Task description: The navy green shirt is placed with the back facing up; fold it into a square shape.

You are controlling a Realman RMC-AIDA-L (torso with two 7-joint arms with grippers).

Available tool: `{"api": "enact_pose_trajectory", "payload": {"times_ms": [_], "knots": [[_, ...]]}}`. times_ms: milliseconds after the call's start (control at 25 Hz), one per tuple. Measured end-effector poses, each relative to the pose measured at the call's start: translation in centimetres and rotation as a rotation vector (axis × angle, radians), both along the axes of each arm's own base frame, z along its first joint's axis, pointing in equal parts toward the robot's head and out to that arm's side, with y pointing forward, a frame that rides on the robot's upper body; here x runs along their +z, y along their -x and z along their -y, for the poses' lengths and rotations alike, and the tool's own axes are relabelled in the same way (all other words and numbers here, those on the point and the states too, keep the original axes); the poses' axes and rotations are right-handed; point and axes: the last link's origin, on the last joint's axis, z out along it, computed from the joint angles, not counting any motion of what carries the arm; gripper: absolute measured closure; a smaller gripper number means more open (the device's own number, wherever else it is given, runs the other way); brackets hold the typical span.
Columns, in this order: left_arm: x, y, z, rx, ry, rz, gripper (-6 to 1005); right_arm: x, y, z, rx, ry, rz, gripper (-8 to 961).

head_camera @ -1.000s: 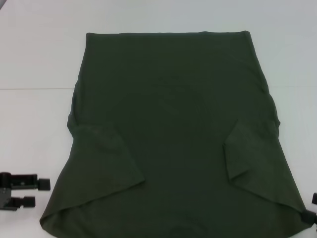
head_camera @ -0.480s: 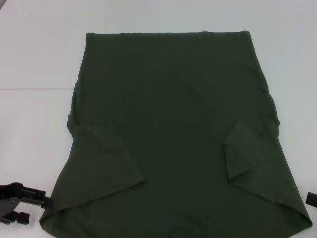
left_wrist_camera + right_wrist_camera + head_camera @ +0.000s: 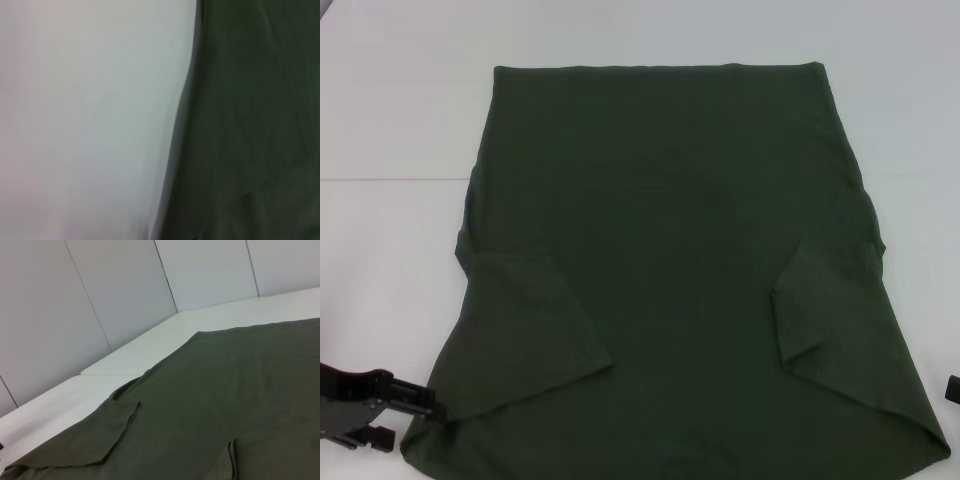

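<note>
Left pincer [image 3: 412,412]: low at the near-left corner of the bench in the head view, two black fingers spread apart and released, the upper fingertip touching the shirt's near-left edge, the lower one just short of it.
Bench [image 3: 390,120]: white, with a thin seam line running across it on the left, level with the shirt's upper half.
Navy green shirt [image 3: 670,260]: spread flat across the middle of the bench, its straight edge on the far side and the wider end toward the robot; both short sleeves lie folded inward over the body, one on the left, one on the right.
Left wrist view: the shirt's [image 3: 250,125] dark edge lies against bare white bench [image 3: 85,120]; no fingers show here.
Right wrist view: a low look across the shirt [image 3: 225,405] to grey wall panels [image 3: 115,295] behind the bench.
Right pincer [image 3: 953,388]: only a black sliver at the right frame edge, just beside the shirt's near-right corner; released or clenched cannot be told.
</note>
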Motion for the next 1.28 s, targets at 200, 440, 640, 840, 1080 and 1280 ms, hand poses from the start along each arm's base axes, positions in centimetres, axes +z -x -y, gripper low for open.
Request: {"api": "enact_pose_trajectory", "payload": {"times_ms": [200,440,640,840,1080,1280], "knots": [[-0.2,0.0,-0.2,-0.003,-0.013,-0.007,175,0.0,0.0,0.0,0.002,-0.001,0.003,136],[-0.5,0.4,-0.2,-0.002,-0.023,-0.023,175,0.0,0.1,-0.2,0.004,-0.002,0.004,136],[-0.6,0.6,-0.2,-0.005,-0.014,-0.040,176,-0.1,0.1,-0.3,0.003,-0.002,0.003,136],[-1.2,0.7,-0.1,-0.006,-0.003,-0.061,176,-0.2,0.2,-0.4,0.004,-0.002,0.002,136],[-1.3,0.5,-0.1,-0.011,-0.007,-0.048,176,-0.2,0.1,-0.5,0.001,-0.004,0.005,137],[-1.3,0.6,-0.2,-0.012,-0.008,-0.055,176,-0.2,0.1,-0.5,0.001,-0.003,0.004,137]]}}
